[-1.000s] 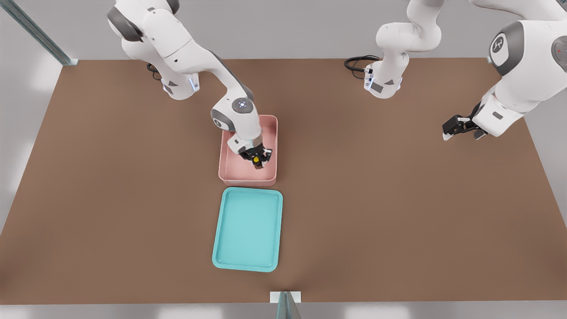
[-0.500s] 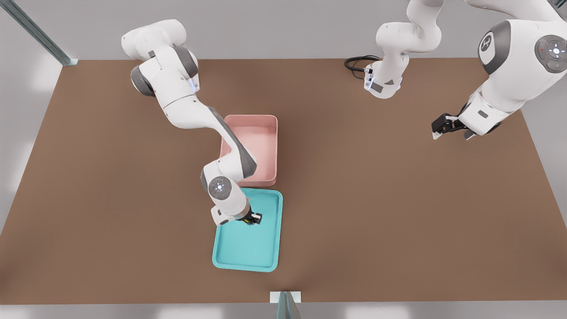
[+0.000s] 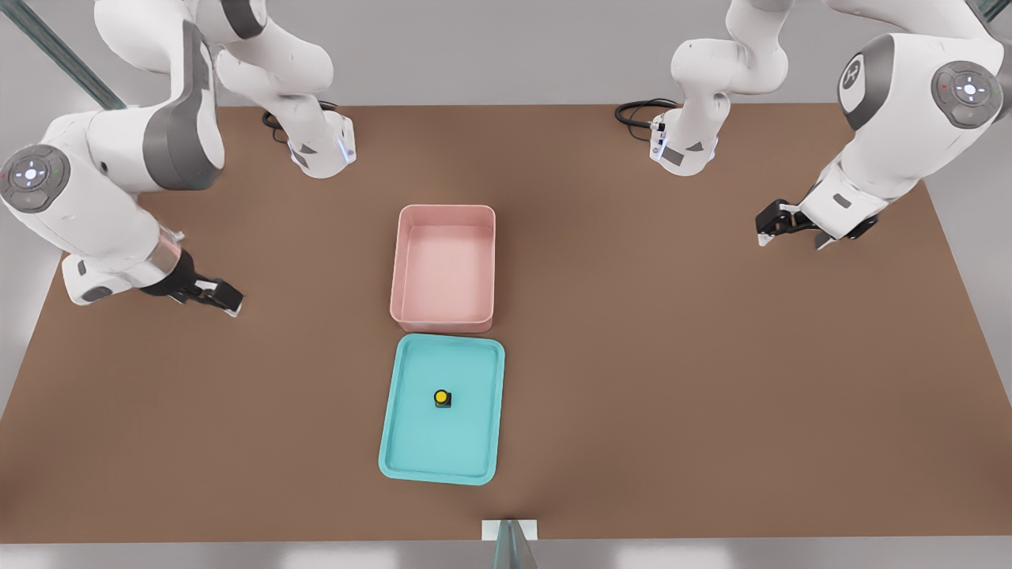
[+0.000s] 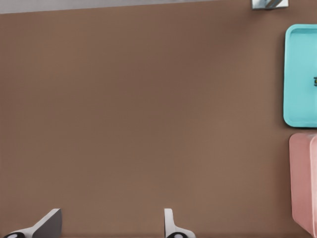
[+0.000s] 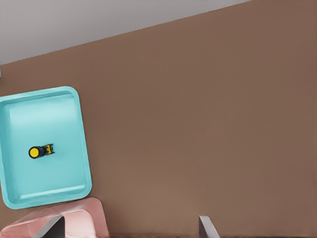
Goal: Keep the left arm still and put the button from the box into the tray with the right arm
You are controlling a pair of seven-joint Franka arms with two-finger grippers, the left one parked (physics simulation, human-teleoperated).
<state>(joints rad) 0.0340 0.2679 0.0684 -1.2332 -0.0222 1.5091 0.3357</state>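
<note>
Gone from over the tray, the hand now hovers well off to the front view's left of it, fingers apart and empty. Button sits mid-tray; box just beyond

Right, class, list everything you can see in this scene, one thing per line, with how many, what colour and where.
button: one, yellow top on a dark base, upright near the middle of the tray.
tray: one, turquoise, on the table just in front of the box.
box: one, pale pink, mid-table, nothing inside it.
table: one, brown, under everything.
cables: two, black, coiled at the table's far edge.
right arm: one, white with grey joints, at the front view's left.
pincers: two, black, open, above bare table, well away from the tray.
</note>
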